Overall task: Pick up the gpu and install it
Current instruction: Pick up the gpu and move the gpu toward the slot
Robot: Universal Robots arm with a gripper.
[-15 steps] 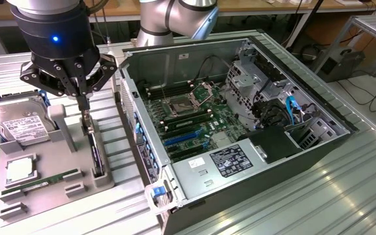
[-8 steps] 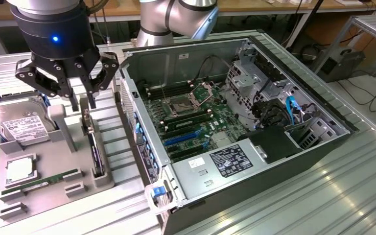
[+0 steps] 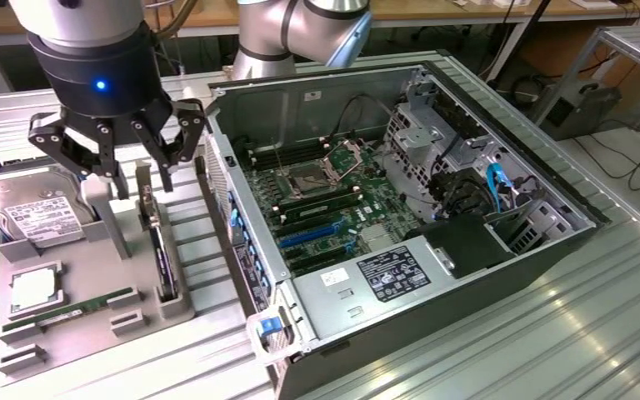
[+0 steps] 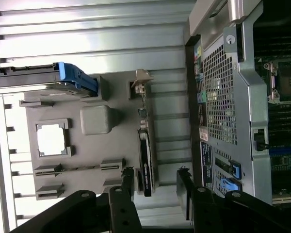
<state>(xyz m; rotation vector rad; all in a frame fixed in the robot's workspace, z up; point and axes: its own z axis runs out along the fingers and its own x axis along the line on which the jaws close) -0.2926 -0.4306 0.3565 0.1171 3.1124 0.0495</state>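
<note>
end effector (image 4: 155, 175) partly open; holds nothing | hovers over gpu (image 4: 146, 165)

The bench (image 3: 498, 350) (image 4: 87, 39) is a silver metal surface of long parallel ribbed slats. Two things lie directly on it. A grey moulded parts fixture (image 3: 87, 267) (image 4: 87, 155) sits flat toward the bench edge at the exterior view's left. Just beside it, nearer the middle of the bench, an open computer case (image 3: 287, 108) (image 4: 218, 97) lies on its side with its interior facing up. A narrow strip of bare slats separates the two.
</note>
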